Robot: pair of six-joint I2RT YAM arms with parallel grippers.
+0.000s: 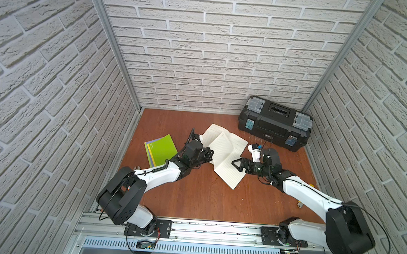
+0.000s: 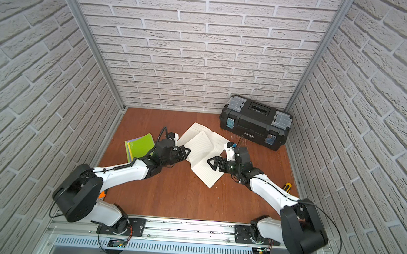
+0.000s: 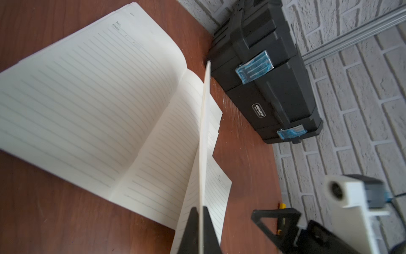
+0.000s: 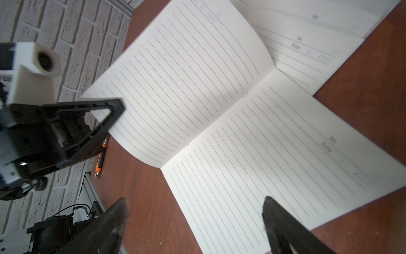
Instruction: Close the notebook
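The notebook is lying open on the middle of the table, with its fold running diagonally between the two arms. One leaf is being pinched at its outer edge by the left gripper, whose jaws are clamped flat on the paper. The leaf is being held up nearly on edge above the fold (whether it is one sheet or several cannot be told). The right gripper is being held low over the flat page on its own side of the fold, jaws spread wide and grasping nothing.

The coming move is judged to be turning on that hinge. The fold lies to the right of the left gripper, so the leaf would probably be swept across it toward the right arm, square to the fold. The left arm is the nearer to the free edge. The right gripper is sitting in that path (it would likely need drawing back, or could be used to press the page down).

A closed toolbox is standing at the far wall, well apart. Green booklets are lying beside the left arm and an orange pen near its base; none is judged to be blocking the sweep.
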